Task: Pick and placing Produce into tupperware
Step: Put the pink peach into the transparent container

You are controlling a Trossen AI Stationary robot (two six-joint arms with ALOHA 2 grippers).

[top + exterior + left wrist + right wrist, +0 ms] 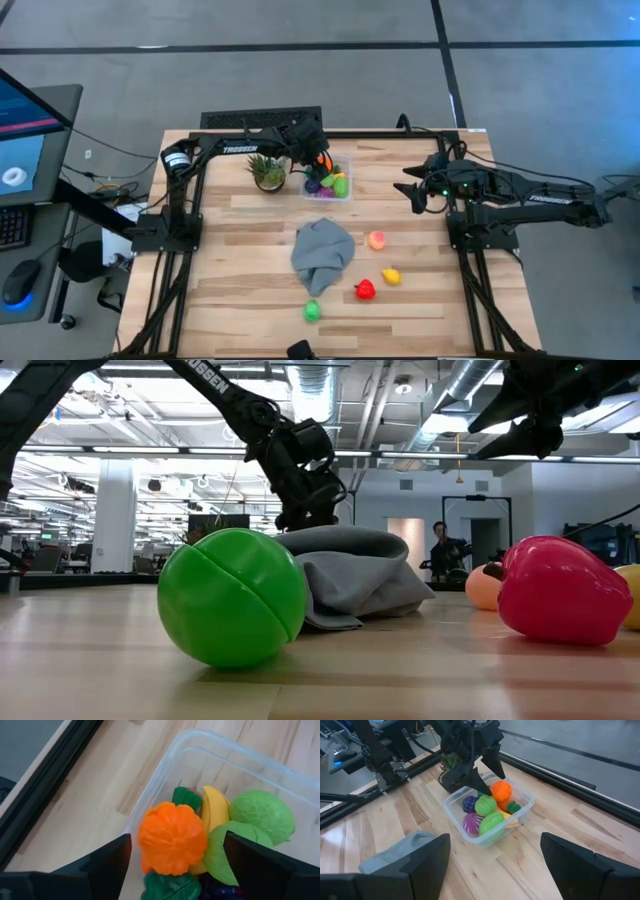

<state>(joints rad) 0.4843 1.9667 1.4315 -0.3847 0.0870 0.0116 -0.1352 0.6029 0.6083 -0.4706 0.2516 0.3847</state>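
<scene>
Wooden desk [250, 300] is carrying the tupperware [470, 832], where the left gripper [492, 777], jaws released, is depositing an orange fruit [172, 839].

**A robotics lab in an open industrial hall**

A wooden table [250, 300] stands on grey concrete floor, framed by black arm mounts. A monitor [25, 125] sits beside it. Behind: exposed ceiling ducts [470, 385], strip lights, and a person [441, 550] standing far off.

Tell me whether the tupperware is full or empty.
Nearly full: the tupperware holds a heap of produce, with an orange piece on top, between the left gripper's open fingers.
</scene>
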